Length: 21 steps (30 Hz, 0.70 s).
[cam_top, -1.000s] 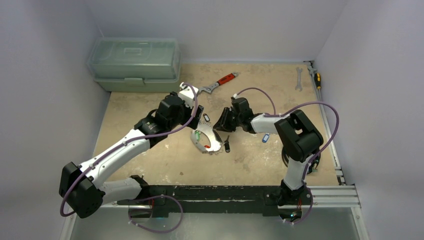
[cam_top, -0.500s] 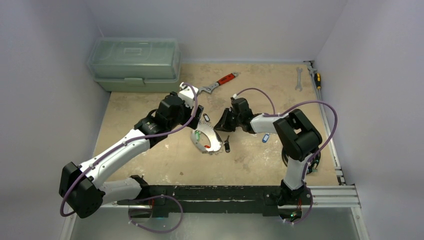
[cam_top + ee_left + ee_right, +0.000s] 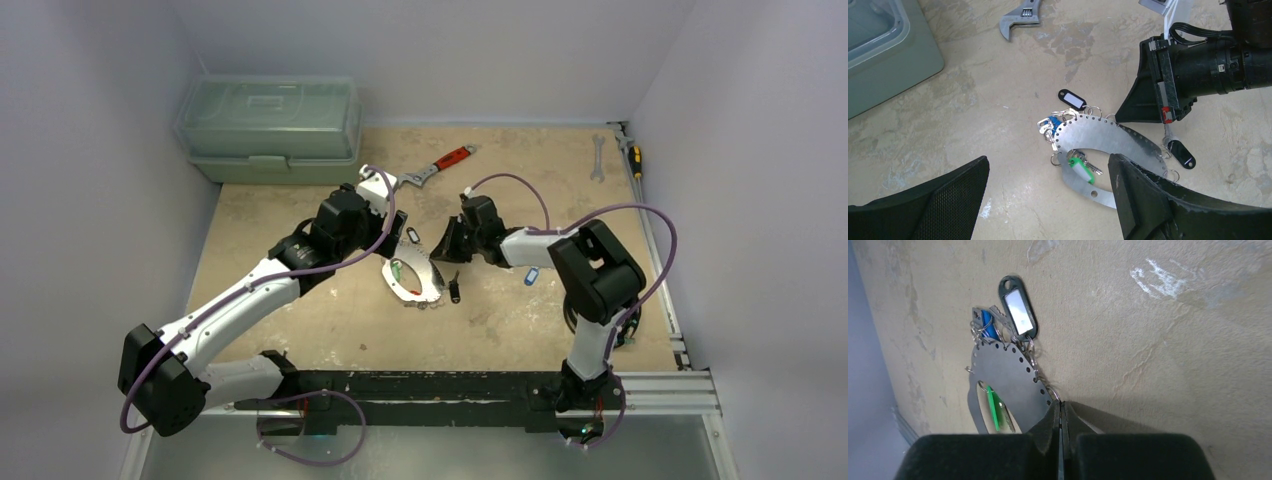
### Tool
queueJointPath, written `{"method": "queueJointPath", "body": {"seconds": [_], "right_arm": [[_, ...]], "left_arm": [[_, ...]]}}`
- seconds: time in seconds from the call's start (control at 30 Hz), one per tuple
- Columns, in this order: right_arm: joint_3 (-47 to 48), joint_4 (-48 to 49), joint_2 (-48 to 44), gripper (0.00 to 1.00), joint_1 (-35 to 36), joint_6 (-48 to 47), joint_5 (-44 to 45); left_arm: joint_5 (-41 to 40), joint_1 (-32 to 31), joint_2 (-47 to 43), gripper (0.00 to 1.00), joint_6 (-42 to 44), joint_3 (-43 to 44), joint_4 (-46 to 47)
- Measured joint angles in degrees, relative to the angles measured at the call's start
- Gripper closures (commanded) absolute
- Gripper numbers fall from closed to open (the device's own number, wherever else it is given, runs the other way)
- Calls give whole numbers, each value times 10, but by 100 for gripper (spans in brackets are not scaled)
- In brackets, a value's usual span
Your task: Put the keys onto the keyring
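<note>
We see our right gripper (image 3: 1061,412) closed, jaws together, at the keyring (image 3: 1005,372), on its far right edge, grip uncertain. Our left gripper (image 3: 1048,162) hangs spread above the keys (image 3: 1050,126).

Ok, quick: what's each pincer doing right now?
Left pincer: open, holding nothing.
Right pincer: shut, tips at the keyring's edge; whether it grips it cannot be told.
</note>
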Motion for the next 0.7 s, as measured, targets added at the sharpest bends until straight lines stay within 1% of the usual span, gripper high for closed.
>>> {"method": "queueJointPath", "body": {"seconds": [0.33, 0.53, 0.67, 0.7], "right_arm": [[0, -30, -80, 100, 17, -85, 60], [-1, -41, -99, 100, 39, -131, 89], [-12, -45, -137, 100, 61, -167, 115], [-16, -45, -151, 100, 67, -177, 120]], "left_arm": [[0, 0, -2, 12, 1, 0, 0], [4, 0, -7, 12, 2, 0, 0], [15, 0, -16, 12, 3, 0, 1], [18, 0, -18, 14, 3, 0, 1]]}}
